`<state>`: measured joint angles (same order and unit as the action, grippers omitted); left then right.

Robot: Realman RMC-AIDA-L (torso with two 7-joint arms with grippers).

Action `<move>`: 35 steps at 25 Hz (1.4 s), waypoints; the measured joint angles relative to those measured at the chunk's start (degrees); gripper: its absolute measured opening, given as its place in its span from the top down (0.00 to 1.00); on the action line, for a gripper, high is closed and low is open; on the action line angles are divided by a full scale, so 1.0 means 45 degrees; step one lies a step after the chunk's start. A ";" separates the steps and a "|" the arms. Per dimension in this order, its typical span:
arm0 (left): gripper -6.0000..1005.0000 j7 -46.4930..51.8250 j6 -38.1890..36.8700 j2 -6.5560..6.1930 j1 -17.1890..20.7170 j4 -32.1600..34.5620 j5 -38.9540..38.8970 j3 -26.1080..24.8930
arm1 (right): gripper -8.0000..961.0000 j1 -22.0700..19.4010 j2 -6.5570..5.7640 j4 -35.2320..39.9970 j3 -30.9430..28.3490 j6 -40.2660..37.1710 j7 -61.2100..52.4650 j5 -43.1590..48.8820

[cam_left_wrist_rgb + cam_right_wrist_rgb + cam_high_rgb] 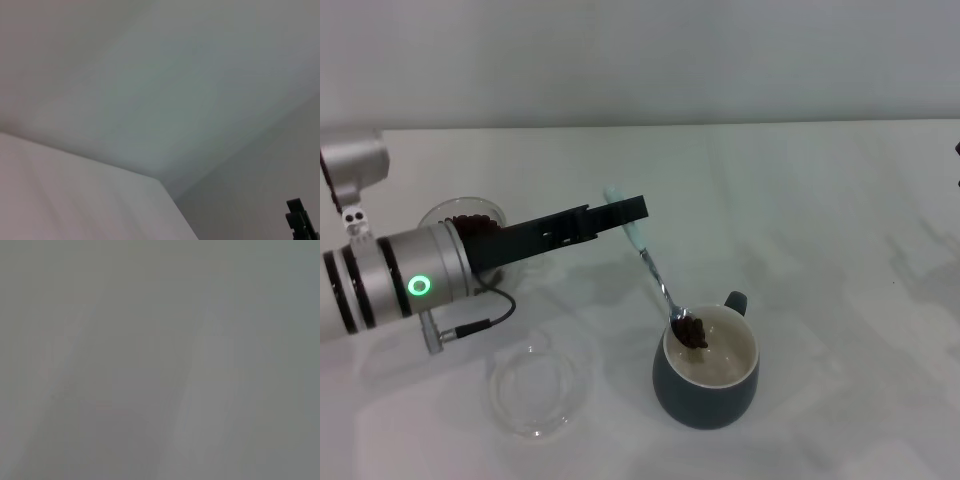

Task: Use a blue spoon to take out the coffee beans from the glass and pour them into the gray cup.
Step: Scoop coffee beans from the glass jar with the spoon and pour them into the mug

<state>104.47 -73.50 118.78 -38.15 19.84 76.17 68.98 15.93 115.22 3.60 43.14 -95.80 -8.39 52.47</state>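
Gripping the blue spoon (642, 252) by its pale handle, left gripper (632, 213) holds its bowl of coffee beans (692, 332) over the gray cup (706, 375), positioned for pouring; the glass (470, 224) stands far left.

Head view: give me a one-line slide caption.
Left pincer holds the pale-blue-handled metal spoon, loaded with dark coffee beans, over the blue-gray ceramic cup.
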 joint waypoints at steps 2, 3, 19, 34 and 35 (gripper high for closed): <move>0.86 -0.0211 0.0020 -0.0009 -0.0109 0.0008 0.0006 0.0003 | 0.44 -0.0002 -0.0001 0.0000 0.0003 0.0015 0.0104 0.0000; 0.86 -0.0317 0.0022 -0.0012 -0.0182 0.0009 0.0045 0.0004 | 0.44 -0.0002 -0.0001 0.0000 0.0003 0.0015 0.0104 0.0000; 0.86 -0.1649 0.0139 0.0049 -0.1442 0.0799 0.0485 0.1538 | 0.44 -0.0032 0.0000 0.0072 -0.0002 0.0193 0.0126 0.0000; 0.86 -0.0714 -0.1182 -0.0089 0.1054 0.3206 -0.0458 0.0841 | 0.44 -0.0064 -0.0021 0.0095 -0.0009 0.0218 0.0154 0.0000; 0.86 -0.0714 -0.1182 -0.0089 0.1054 0.3206 -0.0458 0.0841 | 0.44 -0.0063 -0.0021 0.0096 -0.0012 0.0219 0.0203 0.0000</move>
<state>101.26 -78.82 118.38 -33.41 34.26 74.11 72.76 15.65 115.13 4.03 43.09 -94.81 -7.47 52.47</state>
